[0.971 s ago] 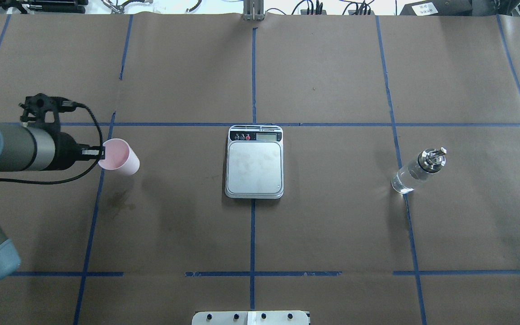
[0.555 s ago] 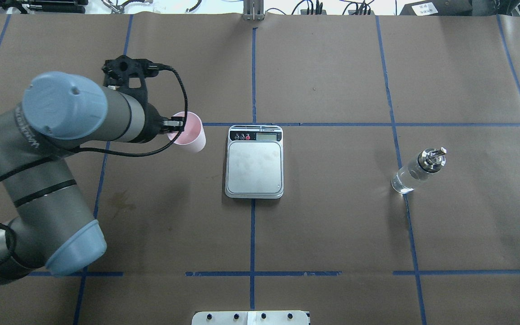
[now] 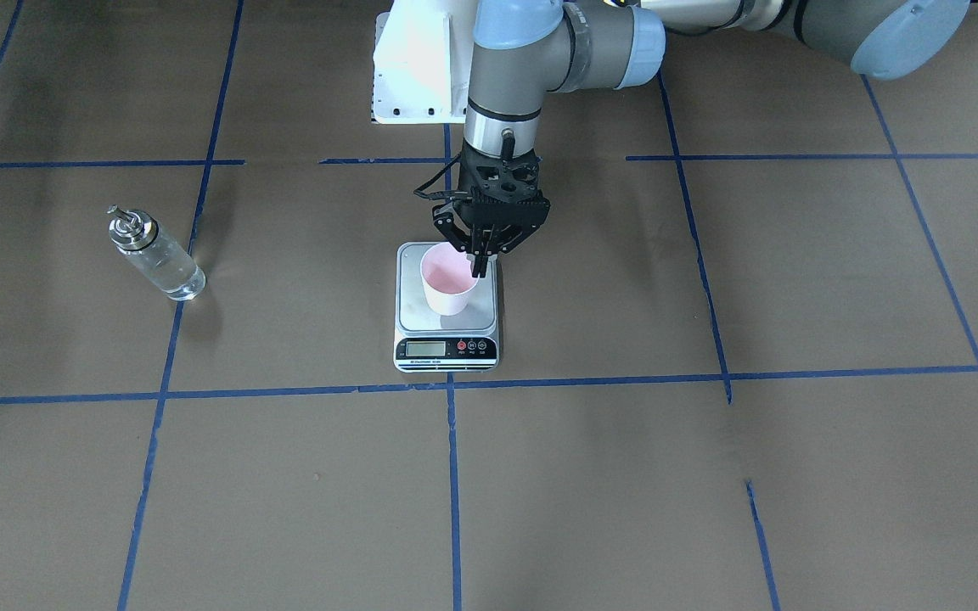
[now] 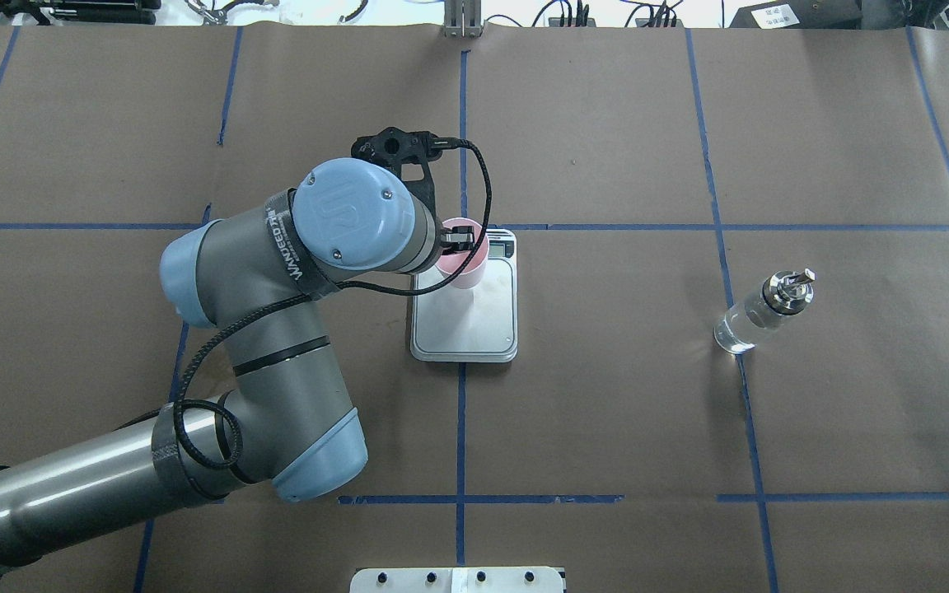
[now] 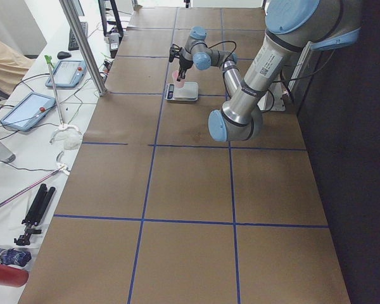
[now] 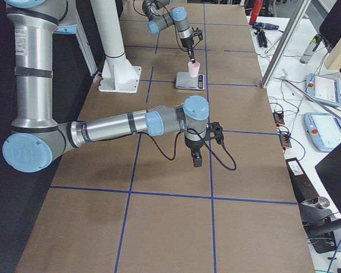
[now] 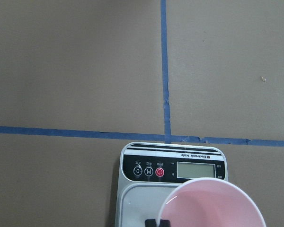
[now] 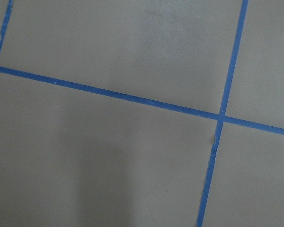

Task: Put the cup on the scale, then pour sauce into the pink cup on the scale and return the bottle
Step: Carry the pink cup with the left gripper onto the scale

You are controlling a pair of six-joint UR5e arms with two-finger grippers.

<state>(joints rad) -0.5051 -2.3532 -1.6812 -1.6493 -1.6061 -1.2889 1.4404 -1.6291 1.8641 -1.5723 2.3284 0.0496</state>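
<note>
Cup on or just above scale platform, front view; left hand pinching rim at 2 o'clock, one finger inside. Prob. light, thin-walled, tippy: rim grip OK, squeeze gently

Small pale pink tapered cup: upright, over platform of flat brushed-steel kitchen scale, contact unclear. Clear glass bottle w/ silver spout cap: upright, well apart, holds colourless liquid.
</note>
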